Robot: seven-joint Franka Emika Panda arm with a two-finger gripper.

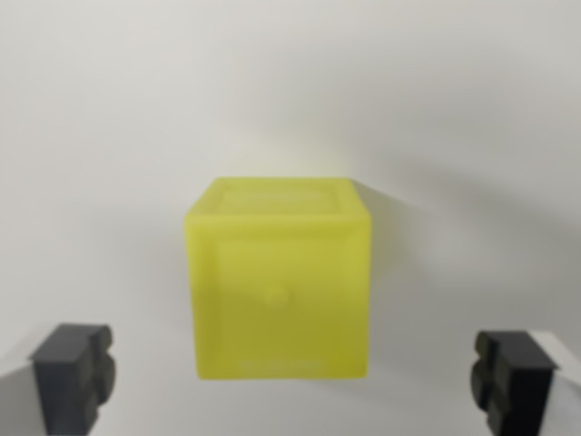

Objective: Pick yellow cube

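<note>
Seeing no containers | I had yellow cube [280,283] on white surface [109,136] | gripper [295,381] wide open, fingers [73,377] flanking cube, touching nothing

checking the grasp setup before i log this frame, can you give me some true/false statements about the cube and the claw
1. The yellow cube lies between the two claw fingers. True.
2. The claw is shut on the cube. False: it is open, and both fingers stand clear of the cube's sides.
3. The cube rests on a plain white surface. True.
4. A red cube sits beside the yellow one. False: the yellow cube is the only object in view.
5. The cube casts a shadow toward the wrist view's right. True.
</note>
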